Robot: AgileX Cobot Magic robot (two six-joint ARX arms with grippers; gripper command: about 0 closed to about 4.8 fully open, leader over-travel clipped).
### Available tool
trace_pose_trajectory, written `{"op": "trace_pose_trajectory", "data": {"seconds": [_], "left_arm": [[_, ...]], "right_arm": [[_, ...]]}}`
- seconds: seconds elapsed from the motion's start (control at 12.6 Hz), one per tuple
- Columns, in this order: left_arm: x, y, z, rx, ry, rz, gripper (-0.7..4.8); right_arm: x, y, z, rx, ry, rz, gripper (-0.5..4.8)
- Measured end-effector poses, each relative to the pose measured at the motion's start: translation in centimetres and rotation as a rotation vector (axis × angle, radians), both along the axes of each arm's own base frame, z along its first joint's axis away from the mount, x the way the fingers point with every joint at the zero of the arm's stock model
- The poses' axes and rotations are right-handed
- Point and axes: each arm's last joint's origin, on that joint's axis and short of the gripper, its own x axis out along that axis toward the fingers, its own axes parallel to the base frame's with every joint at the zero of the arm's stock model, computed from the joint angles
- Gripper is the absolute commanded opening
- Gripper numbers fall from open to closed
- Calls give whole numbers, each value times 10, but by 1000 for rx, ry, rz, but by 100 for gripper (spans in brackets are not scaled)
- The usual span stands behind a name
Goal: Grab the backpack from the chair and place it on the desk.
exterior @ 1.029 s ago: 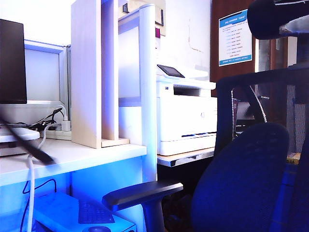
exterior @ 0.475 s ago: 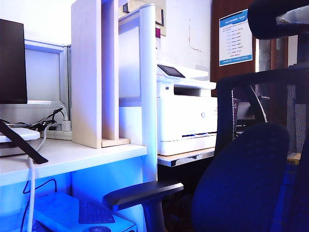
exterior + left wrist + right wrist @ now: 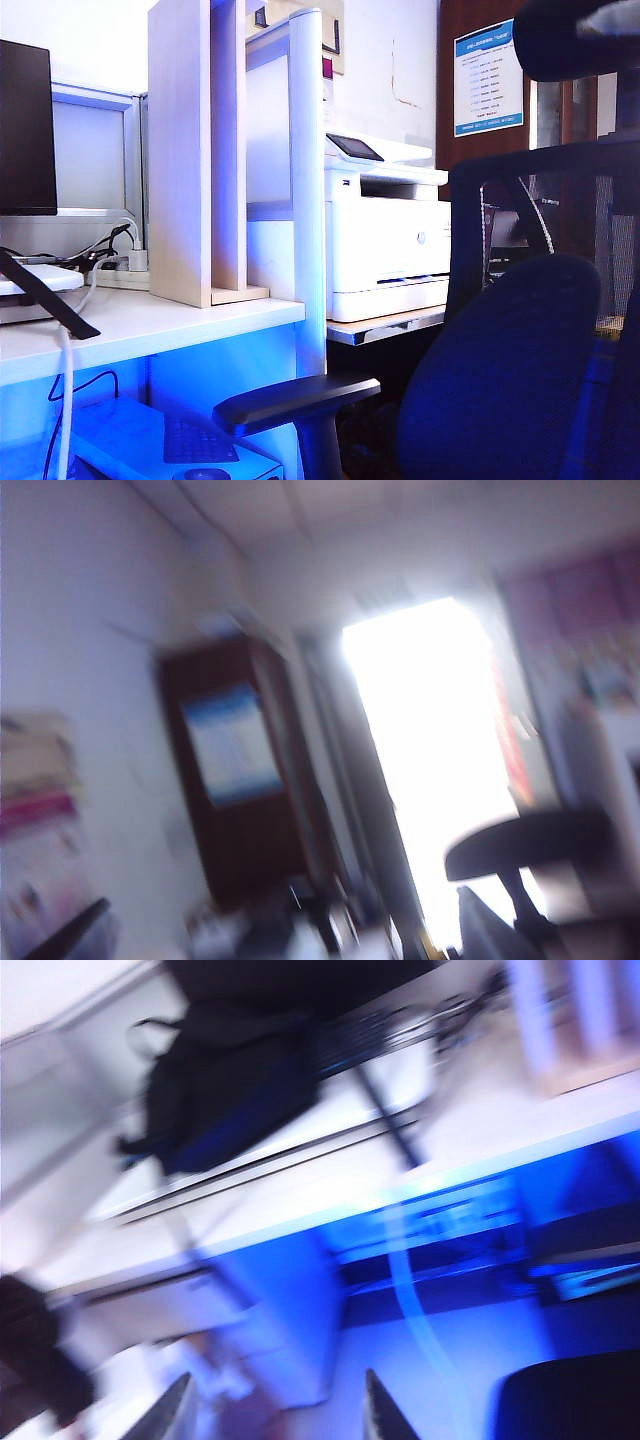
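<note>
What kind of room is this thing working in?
Most likely an office: a white printer stands beside a long white desk, with a dark office chair in front and a notice on the wall.

From my remote station, colours only: a long white flat-topped desk (image 3: pixel 180 325) with a pale wood upright divider (image 3: pixel 190 150), a white boxy printer (image 3: pixel 385 235) with a dark screen, and a dark office chair (image 3: pixel 520 330) with see-through mesh (tinted deep blue on camera). In the right wrist view I see a large dark blue fabric backpack (image 3: pixel 225 1095), nearly black and badly blurred.
</note>
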Motion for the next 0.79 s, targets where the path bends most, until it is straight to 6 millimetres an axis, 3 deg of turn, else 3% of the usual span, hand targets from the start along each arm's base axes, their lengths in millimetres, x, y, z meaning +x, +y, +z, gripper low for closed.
{"op": "trace_pose_trajectory", "data": {"seconds": [0.08, 0.24, 0.47, 0.63, 0.79], "left_arm": [[6, -23, -31, 174, 215, -1, 427], [24, -25, -70, 212, 560, 11, 360], [13, -24, -64, 211, 541, 14, 339], [11, -30, -89, 192, 649, 19, 335], [3, -32, -141, 151, 748, 48, 331]], "right_arm": [[2, -1, 0, -17, -21, -63, 212], [4, -3, 0, -54, -62, -158, 212], [7, -7, -1, -110, -104, -308, 212], [9, -9, -1, -155, -123, -413, 212], [10, -11, -2, -179, -132, -485, 212]]}}
